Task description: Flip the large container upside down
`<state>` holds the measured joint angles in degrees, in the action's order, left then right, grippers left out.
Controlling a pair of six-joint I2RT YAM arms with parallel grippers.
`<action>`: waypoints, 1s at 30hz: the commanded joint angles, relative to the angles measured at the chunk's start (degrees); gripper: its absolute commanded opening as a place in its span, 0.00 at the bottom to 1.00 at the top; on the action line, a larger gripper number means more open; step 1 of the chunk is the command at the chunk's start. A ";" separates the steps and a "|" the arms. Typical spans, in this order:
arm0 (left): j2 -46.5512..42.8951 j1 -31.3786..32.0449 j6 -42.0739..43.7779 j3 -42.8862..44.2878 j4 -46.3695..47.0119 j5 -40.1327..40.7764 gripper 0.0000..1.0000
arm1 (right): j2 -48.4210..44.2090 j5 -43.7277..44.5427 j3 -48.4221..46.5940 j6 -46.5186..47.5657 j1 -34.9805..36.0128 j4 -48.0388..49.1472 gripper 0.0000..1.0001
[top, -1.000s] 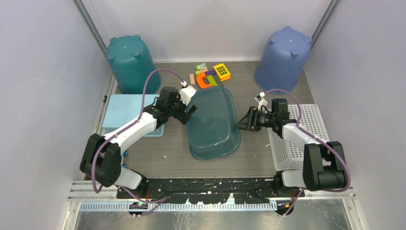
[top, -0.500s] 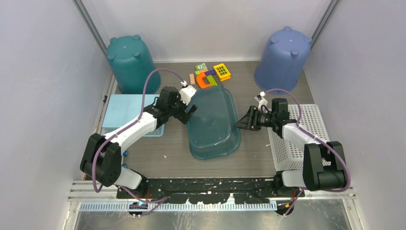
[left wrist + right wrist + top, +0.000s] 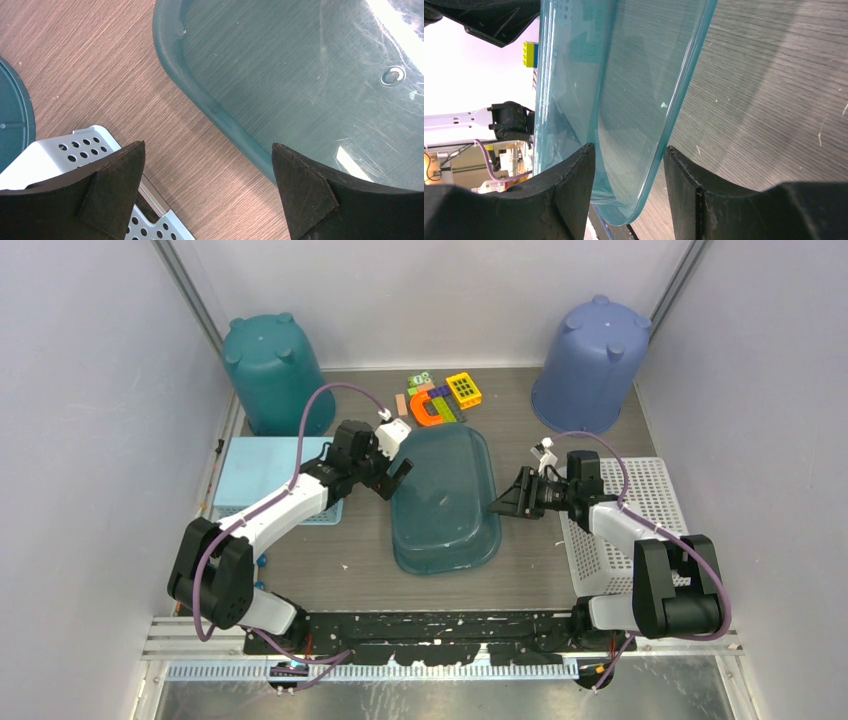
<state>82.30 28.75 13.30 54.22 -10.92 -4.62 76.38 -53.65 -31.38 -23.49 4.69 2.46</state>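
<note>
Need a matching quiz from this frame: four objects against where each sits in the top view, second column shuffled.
Things:
1. large container
2. blue bucket
3. toy blocks
4. white perforated tray

Places:
A. far right corner
B. near right side
C. centre
D. far edge, middle

Pairs: 1-C, 2-A, 3-D, 4-B

This looks like a robot lab. A left arm (image 3: 290, 505) and a right arm (image 3: 625, 525) are bolted to a metal rail (image 3: 440, 625) at the bottom of the frame. Plain pale walls (image 3: 90, 390) close in a small wood-look table (image 3: 540, 560). Toy blocks (image 3: 440, 398) lie at the top middle. A green bucket (image 3: 272, 375) and a blue bucket (image 3: 592, 360) stand in the upper corners.
</note>
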 commanded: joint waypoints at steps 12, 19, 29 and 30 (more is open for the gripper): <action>1.11 0.25 -1.52 -0.34 -2.53 -2.98 1.00 | -3.67 -4.14 -0.46 1.51 0.33 3.43 0.60; 1.07 0.21 -1.70 -0.41 -2.58 -3.20 1.00 | -3.97 -4.13 -0.61 1.69 0.24 2.82 0.60; 1.19 0.25 -1.79 -0.52 -2.48 -3.37 1.00 | -3.62 -2.95 -1.76 1.91 -1.12 0.71 0.60; 1.22 0.25 -1.82 -0.52 -2.46 -3.44 1.00 | -3.68 -2.91 -1.80 1.89 -1.11 0.66 0.61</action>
<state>82.41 28.77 12.08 54.22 -11.38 -6.66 74.50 -54.94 -31.09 -22.35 3.95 1.69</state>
